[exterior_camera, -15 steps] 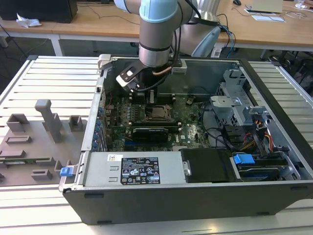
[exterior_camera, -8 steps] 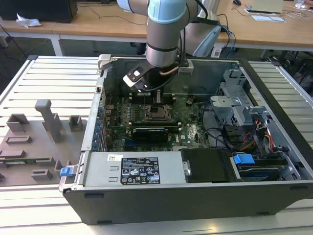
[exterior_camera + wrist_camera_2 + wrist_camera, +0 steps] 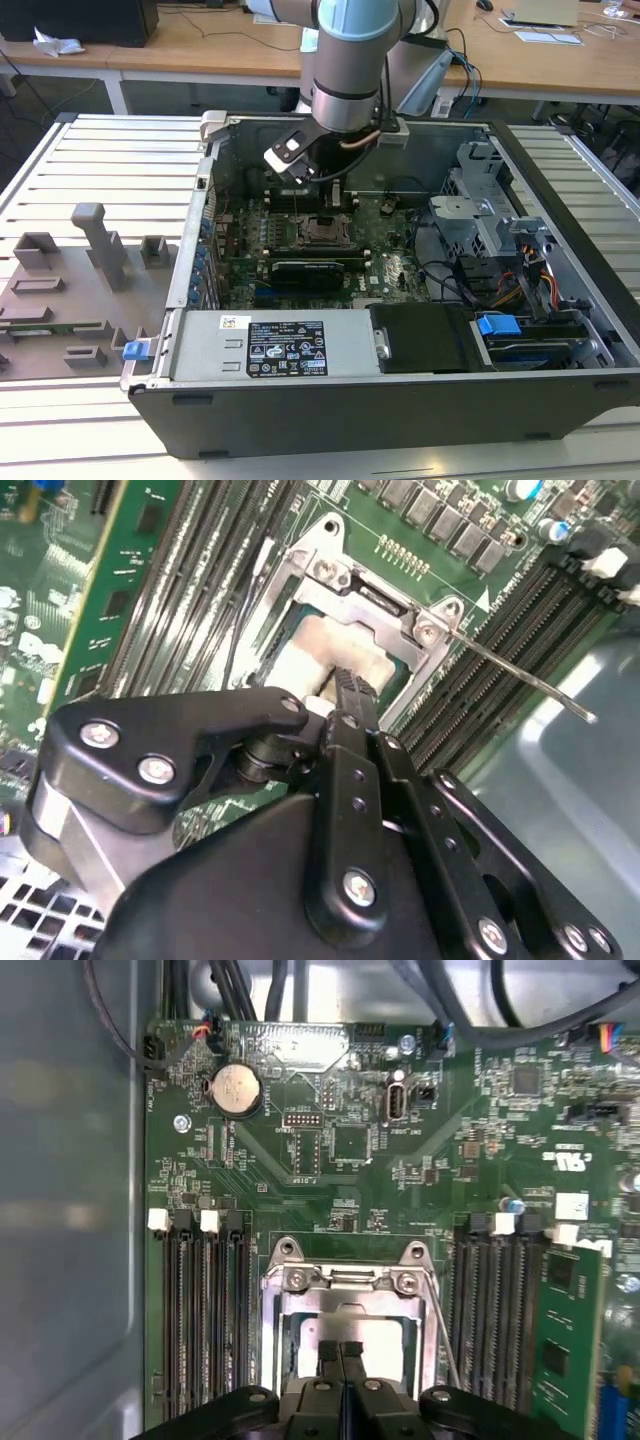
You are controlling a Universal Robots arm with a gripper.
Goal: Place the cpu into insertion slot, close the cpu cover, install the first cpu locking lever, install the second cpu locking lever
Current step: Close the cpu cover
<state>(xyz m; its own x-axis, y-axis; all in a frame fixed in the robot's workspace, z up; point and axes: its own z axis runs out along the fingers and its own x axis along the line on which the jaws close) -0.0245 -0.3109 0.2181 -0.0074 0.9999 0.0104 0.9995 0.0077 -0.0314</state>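
Cpu (image 3: 322, 652) is what we find seated in the insertion slot (image 3: 325, 231), its pale metal top showing through the window of the cpu cover (image 3: 345, 1282), which lies down flat over it. Our gripper (image 3: 341, 1352) hangs right above that window with its two black fingers clenched together and nothing between them; whether the tips touch the chip we cannot tell. One thin locking lever (image 3: 520, 676) stands free beside the socket, slanting out over the black memory slots (image 3: 205, 1305) and not tucked down.

In the exterior view we see the green motherboard (image 3: 392, 262) on the floor of an open computer case (image 3: 400, 420), the socket near its middle and the arm reaching in from twelve o'clock. At six o'clock from the socket sits a silver power supply (image 3: 270, 345); at three o'clock, a grey drive cage (image 3: 480, 205) with loose cables. The case rests on a tabletop (image 3: 110, 165) of pale ribbed metal slats. At nine o'clock from the case lies a grey tray (image 3: 135, 305) of moulded blocks. Beyond, at twelve o'clock, we make out wooden desks (image 3: 200, 50) in a workroom.
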